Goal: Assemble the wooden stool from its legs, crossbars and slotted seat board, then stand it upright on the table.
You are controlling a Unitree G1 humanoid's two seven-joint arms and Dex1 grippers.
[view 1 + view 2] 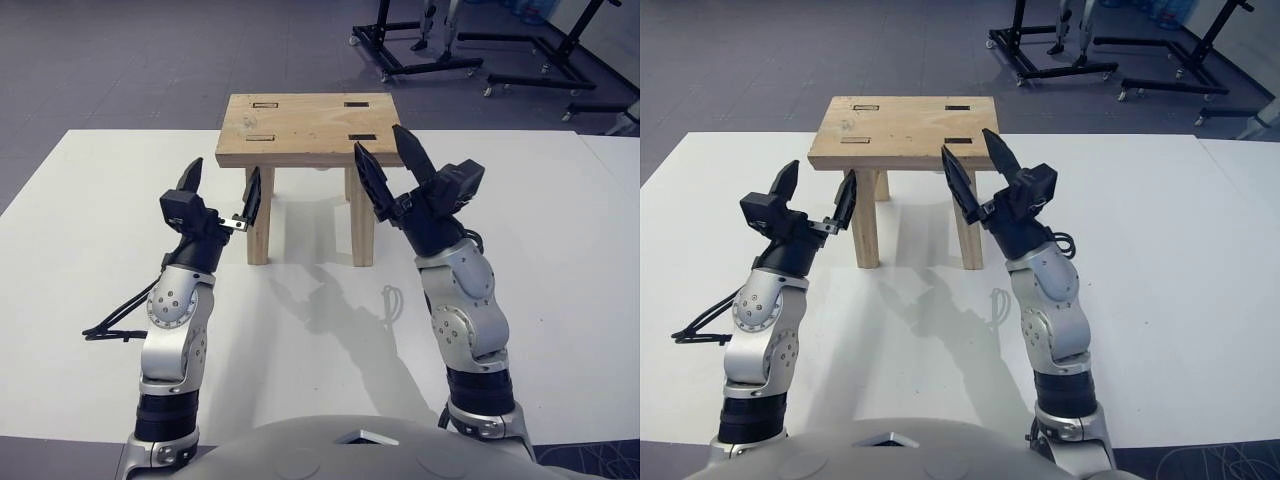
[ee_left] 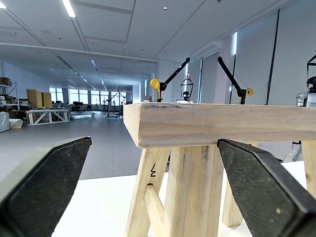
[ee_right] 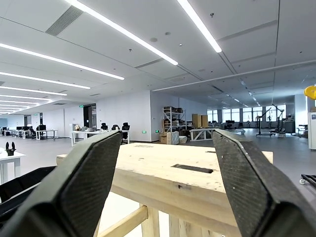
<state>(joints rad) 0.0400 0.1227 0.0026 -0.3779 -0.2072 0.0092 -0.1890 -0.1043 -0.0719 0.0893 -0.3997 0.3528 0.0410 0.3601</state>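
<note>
Wooden stool is standing upright, assembled, toward far-centre of white tabletop. Seat board is facing up w/ four slots showing; legs are resting on the surface.

Left gripper is hovering at stool's front-left corner, fingers spread; contact w/ leg cannot be told. Right gripper is hovering at front-right corner, fingers part open.

Black cable is looping out from left arm, above tabletop.

Room: grey floor beyond far edge, black wheeled frames standing on it. Ceiling light strips are running across an open hall.
</note>
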